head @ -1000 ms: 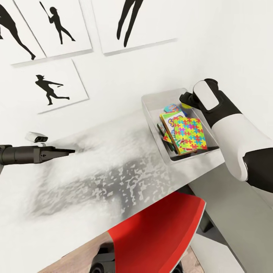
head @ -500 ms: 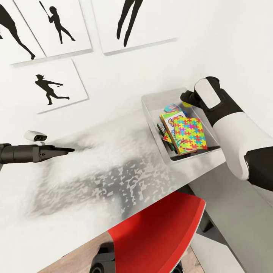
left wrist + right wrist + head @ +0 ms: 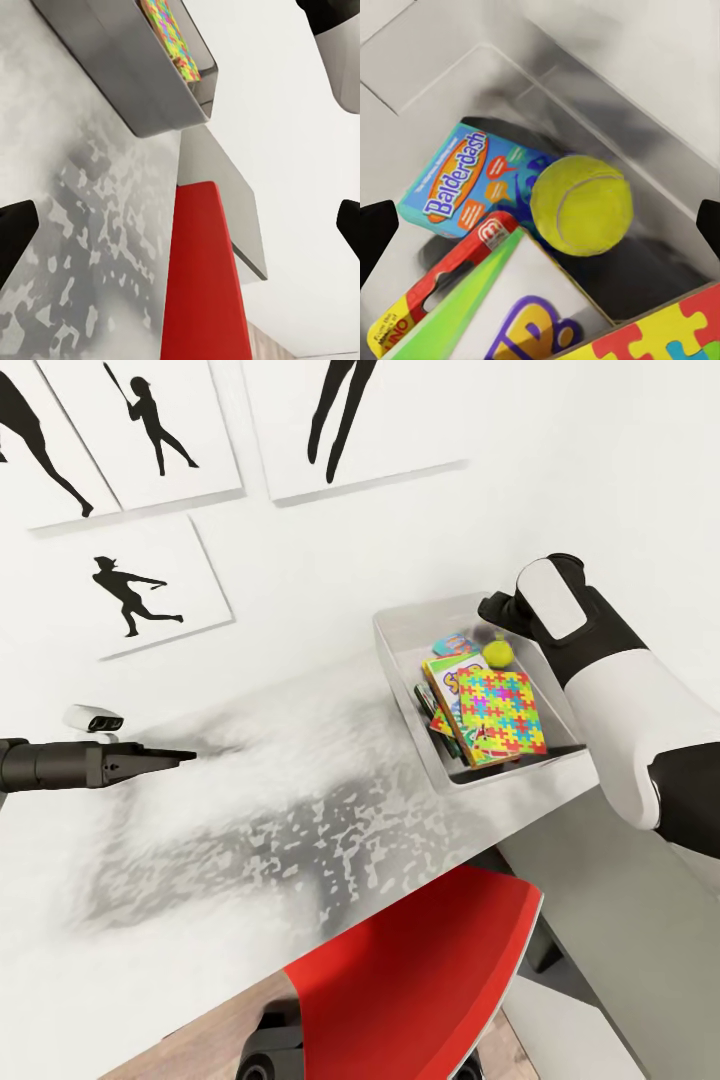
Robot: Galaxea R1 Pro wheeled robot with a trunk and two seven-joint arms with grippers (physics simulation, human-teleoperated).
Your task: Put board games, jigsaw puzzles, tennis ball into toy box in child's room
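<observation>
- The toy box [image 3: 400,650] sits at the right end of the counter [image 3: 300,780], close to the wall, so the toys can be dropped into it from above.
- The tennis ball [image 3: 499,652] lies inside the box at its far end, free of the right pincer [image 3: 497,610] just above it. In the right wrist view the ball [image 3: 580,204] rests against the blue board game lettered Balderdash [image 3: 457,184], with the dark fingertips wide apart at the picture's edges, so the pincer is released and empty.
- A jigsaw puzzle [image 3: 502,712] lies on top of the stack at the near end of the box, with a white, green and red board game [image 3: 445,675] leaning beneath it. Whether the second puzzle and the third game lie under these I cannot tell.
- The right arm [image 3: 620,700] reaches in from the right, its wrist bent down over the box's far corner: a pose fit for letting something fall.
- The left pincer [image 3: 175,757] hovers level over the bare counter at the left, well apart from the box, holding nothing; in its wrist view the fingertips stand wide apart, released.
- A red chair [image 3: 420,970] is tucked under the near edge.
</observation>
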